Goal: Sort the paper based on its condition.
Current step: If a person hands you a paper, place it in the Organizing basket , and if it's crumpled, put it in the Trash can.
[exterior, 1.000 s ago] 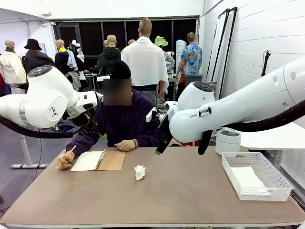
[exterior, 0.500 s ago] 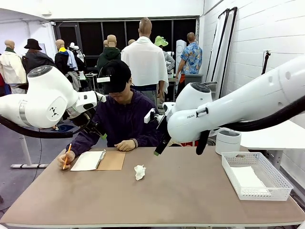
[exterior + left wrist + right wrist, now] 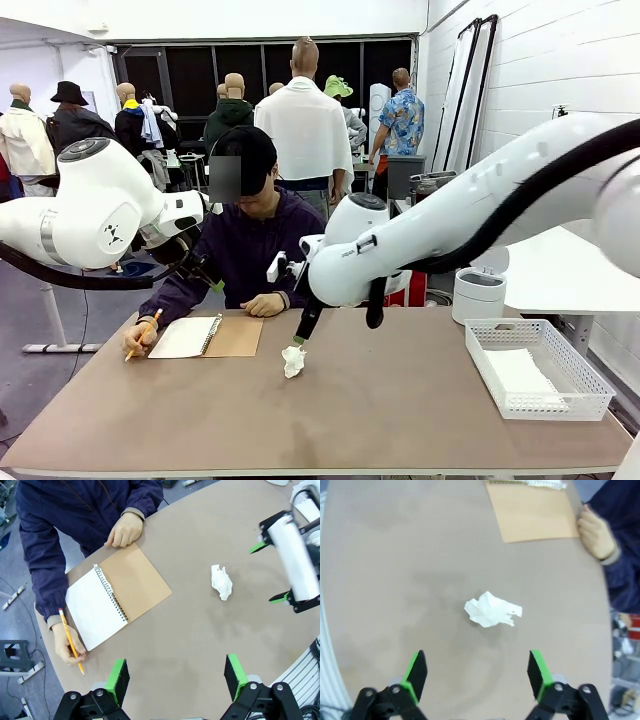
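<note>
A crumpled ball of white paper [image 3: 293, 361] lies on the brown table near its middle. My right gripper [image 3: 335, 326] hangs open just above and slightly behind it. In the right wrist view the paper ball [image 3: 492, 611] lies ahead of that gripper [image 3: 477, 672], between the lines of its green pads, untouched. The left wrist view shows the ball [image 3: 221, 581] with the right gripper [image 3: 268, 573] beside it. My left gripper [image 3: 176, 677] is open and empty, held high at the table's left [image 3: 205, 272]. Flat white sheets [image 3: 520, 375] lie in the white basket [image 3: 560, 405].
A person sits at the far side and holds a pencil [image 3: 143, 332] beside a spiral notebook [image 3: 205, 336] with a brown cover; the other hand [image 3: 265, 304] rests on the table. A white canister [image 3: 480, 295] stands behind the basket.
My right arm has swung left and down, bringing its open gripper from the table's middle right to just over the crumpled paper. The left arm has stayed put.
</note>
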Tool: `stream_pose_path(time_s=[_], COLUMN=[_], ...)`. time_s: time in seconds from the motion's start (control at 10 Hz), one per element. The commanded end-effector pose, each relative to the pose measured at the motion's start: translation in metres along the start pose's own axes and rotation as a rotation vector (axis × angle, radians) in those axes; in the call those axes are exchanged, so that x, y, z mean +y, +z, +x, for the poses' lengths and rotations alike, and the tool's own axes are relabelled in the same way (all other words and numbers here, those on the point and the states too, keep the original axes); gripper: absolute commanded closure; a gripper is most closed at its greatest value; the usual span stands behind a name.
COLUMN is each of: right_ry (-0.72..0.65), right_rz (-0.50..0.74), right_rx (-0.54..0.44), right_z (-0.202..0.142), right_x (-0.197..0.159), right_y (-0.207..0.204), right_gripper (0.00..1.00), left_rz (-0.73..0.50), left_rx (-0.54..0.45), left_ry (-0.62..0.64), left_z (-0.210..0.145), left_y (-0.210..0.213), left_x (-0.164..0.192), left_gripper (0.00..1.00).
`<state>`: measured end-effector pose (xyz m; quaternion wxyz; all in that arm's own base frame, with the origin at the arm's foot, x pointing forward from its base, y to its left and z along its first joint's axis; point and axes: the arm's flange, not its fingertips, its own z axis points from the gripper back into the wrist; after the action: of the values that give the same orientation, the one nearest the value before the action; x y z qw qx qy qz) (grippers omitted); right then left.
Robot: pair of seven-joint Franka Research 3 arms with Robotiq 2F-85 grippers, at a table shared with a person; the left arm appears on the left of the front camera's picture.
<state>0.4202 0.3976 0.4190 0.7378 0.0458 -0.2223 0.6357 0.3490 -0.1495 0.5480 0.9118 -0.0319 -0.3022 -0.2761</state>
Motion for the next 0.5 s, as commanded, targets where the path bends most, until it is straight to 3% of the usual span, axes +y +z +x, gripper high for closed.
stream_pose_path(time_s=[0.0, 0.4], right_ry=[0.056, 0.05], right_rz=[0.031, 0.046], right_rx=[0.071, 0.126], right_z=[0.014, 0.021], right_x=[-0.017, -0.028], right_y=[-0.014, -0.028], right_gripper=[0.0, 0.0], left_rz=[-0.002, -0.002], left_rx=[0.001, 0.001], left_ry=[0.002, 0.002], left_z=[0.0, 0.0], left_y=[0.0, 0.0], left_x=[0.001, 0.001], left_gripper=[0.0, 0.0])
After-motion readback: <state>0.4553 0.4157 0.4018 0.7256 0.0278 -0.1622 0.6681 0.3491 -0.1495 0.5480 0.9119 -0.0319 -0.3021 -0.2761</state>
